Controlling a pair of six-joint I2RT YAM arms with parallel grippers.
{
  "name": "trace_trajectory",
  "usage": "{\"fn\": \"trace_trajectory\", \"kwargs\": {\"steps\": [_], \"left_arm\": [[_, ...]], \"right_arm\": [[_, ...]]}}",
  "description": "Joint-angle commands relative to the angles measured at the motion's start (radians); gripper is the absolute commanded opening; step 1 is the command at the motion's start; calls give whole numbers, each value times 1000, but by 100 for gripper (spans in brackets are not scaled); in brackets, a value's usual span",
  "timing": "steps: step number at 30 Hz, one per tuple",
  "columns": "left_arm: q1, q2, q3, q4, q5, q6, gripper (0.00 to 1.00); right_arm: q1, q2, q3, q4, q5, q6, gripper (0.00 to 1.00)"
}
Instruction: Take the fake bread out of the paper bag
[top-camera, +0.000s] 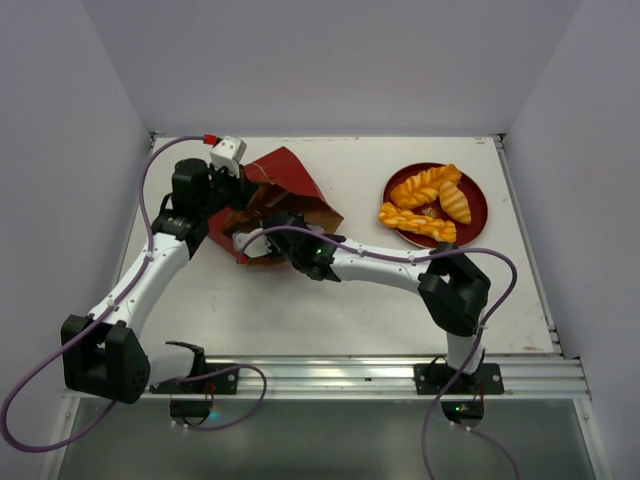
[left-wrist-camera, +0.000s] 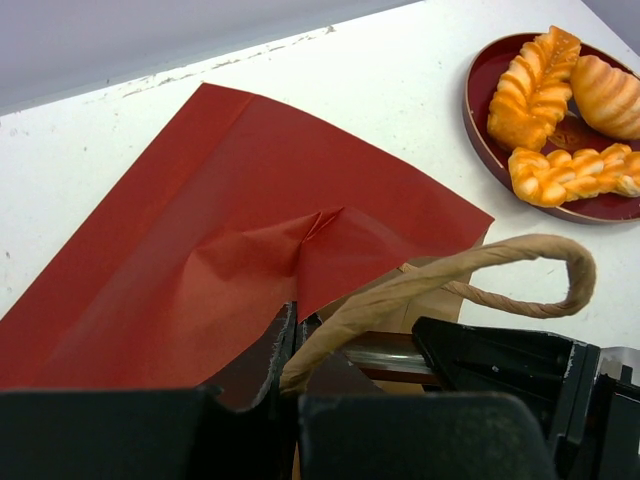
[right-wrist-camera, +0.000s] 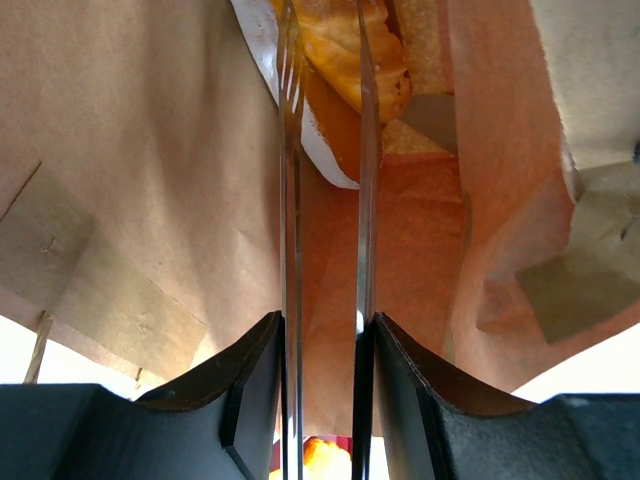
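Observation:
The paper bag (top-camera: 290, 185) lies on its side at the back left, red outside and brown inside, mouth towards the arms. My left gripper (top-camera: 238, 190) is shut on the bag's upper rim (left-wrist-camera: 283, 335), beside a tan loop handle (left-wrist-camera: 470, 265). My right gripper (top-camera: 262, 241) reaches into the bag's mouth. In the right wrist view its narrowly spaced fingers (right-wrist-camera: 325, 12) point towards a glossy orange pastry (right-wrist-camera: 335, 45) deep inside the bag. Three more pastries (top-camera: 430, 200) lie on the red plate (top-camera: 478, 205).
The red plate also shows in the left wrist view (left-wrist-camera: 480, 120), to the right of the bag. The white table (top-camera: 350, 300) has walls at the back and both sides. A metal rail (top-camera: 340, 375) runs along the near edge.

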Motion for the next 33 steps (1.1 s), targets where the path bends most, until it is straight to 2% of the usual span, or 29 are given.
{"fn": "trace_trajectory", "kwargs": {"steps": [1, 33], "left_arm": [[-5, -26, -15, 3, 26, 26, 0], [-5, -34, -18, 7, 38, 23, 0]], "right_arm": [[2, 10, 56, 11, 38, -37, 43], [-3, 87, 128, -27, 84, -72, 47]]}}
